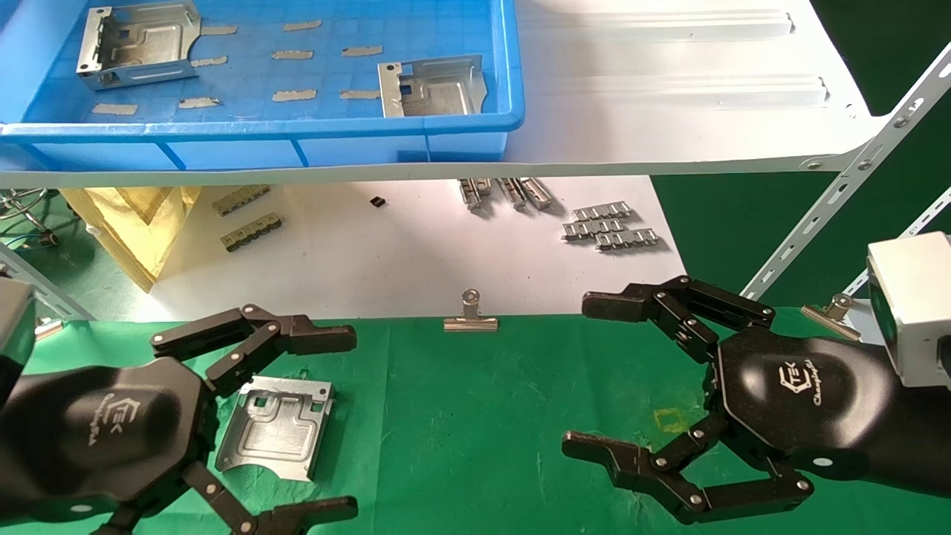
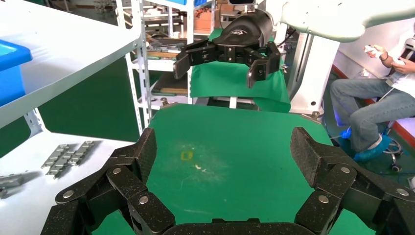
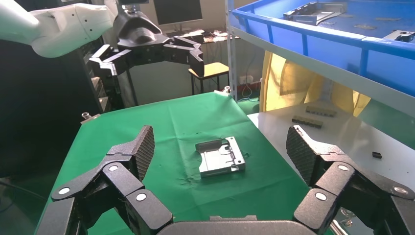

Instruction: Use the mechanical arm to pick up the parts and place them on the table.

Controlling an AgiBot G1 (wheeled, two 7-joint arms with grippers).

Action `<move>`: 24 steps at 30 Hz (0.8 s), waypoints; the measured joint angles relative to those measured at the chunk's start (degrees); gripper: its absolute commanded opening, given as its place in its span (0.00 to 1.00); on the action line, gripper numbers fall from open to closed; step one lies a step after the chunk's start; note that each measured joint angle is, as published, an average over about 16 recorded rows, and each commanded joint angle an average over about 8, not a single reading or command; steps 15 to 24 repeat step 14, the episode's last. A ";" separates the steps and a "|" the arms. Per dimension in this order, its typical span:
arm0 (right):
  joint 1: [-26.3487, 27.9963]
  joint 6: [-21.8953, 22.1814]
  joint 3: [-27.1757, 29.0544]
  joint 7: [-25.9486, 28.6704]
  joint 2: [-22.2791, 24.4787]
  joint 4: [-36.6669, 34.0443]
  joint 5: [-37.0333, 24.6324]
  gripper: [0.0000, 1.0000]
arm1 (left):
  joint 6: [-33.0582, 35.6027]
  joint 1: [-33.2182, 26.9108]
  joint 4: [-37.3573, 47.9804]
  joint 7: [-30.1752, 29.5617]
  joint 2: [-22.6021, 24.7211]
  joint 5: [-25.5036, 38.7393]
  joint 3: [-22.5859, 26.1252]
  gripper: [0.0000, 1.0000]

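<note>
We count one part lying flat on the table, with the left gripper over it, jaws apart and empty. Two parts remain in the blue bin beyond the table. The right gripper hangs above the table, jaws spread. Both arms are cut off.

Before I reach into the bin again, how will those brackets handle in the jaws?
Judging by the bracket on the table: probably stiff, since it is stamped sheet metal with upturned edges. Its shiny surface may slip in a loose grip. It lies flat, so it is unlikely to roll. The two in the blue bin look alike, so expect the same.
</note>
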 measured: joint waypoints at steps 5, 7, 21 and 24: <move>0.00 0.00 0.00 0.00 0.00 0.00 0.00 1.00 | -0.02 -0.09 0.24 0.14 0.01 0.01 0.10 1.00; 0.00 0.00 0.00 0.00 0.00 0.00 0.00 1.00 | -0.01 -0.18 0.45 0.22 0.04 0.04 0.20 1.00; 0.00 0.00 0.00 0.00 0.00 0.00 0.00 1.00 | 0.01 -0.34 0.80 0.36 0.09 0.10 0.38 1.00; 0.00 0.00 0.00 0.00 0.00 0.00 0.00 1.00 | 0.01 -0.34 0.80 0.36 0.09 0.10 0.38 1.00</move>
